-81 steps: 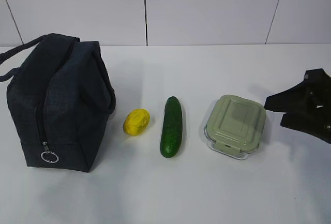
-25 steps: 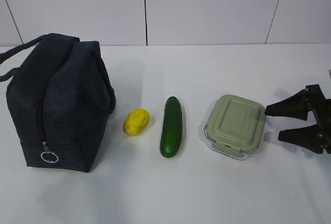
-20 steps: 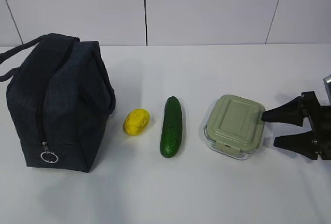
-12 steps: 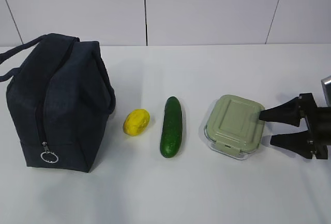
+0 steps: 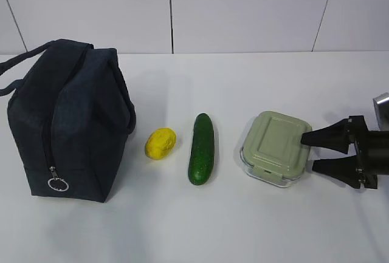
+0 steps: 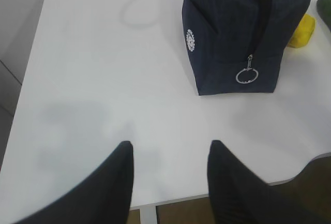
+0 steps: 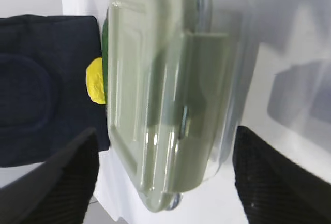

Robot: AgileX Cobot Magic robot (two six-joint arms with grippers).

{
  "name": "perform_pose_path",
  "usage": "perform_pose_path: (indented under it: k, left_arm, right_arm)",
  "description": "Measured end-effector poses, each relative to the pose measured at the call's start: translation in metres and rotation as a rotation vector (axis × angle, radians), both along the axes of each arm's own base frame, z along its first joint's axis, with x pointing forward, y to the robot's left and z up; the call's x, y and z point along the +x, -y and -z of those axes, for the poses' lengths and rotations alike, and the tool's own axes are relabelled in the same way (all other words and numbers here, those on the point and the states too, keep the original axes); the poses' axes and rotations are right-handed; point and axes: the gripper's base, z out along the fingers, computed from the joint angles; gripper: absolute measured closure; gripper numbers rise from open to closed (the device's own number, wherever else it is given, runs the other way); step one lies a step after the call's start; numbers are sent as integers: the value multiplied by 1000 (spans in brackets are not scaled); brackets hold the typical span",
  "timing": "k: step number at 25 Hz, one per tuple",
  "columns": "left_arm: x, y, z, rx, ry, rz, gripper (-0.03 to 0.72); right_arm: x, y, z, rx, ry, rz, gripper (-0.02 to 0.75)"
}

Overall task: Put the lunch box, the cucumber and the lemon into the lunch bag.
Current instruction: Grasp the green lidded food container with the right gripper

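The zipped lunch bag stands at 9 o'clock; lemon and cucumber lie centre. At 3 o'clock the right gripper, jaws wide, empty, flanks the lunch box: centre it before closing. The left gripper idles half-open.

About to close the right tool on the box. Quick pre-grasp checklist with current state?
1. Right tool open: ok.
2. Fingers straddle the box edge: ok, one finger on each side in the wrist view.
3. Lid clipped: cannot tell.
4. Cucumber apart from the box: ok.
5. Bag zipper open to take the box: not ok; the ring pull hangs at the bottom end and no gap shows along the zipper.
6. Left tool clear of the bag: ok.
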Motion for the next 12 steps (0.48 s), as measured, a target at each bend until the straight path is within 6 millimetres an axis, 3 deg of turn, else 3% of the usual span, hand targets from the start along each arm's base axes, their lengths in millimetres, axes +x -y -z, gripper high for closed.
perform_pose_path:
  k: [12]
  left_arm:
    - [0,0,0,0,0,0,367]
  right_arm:
    - [2,1,-2,4,29,17,141]
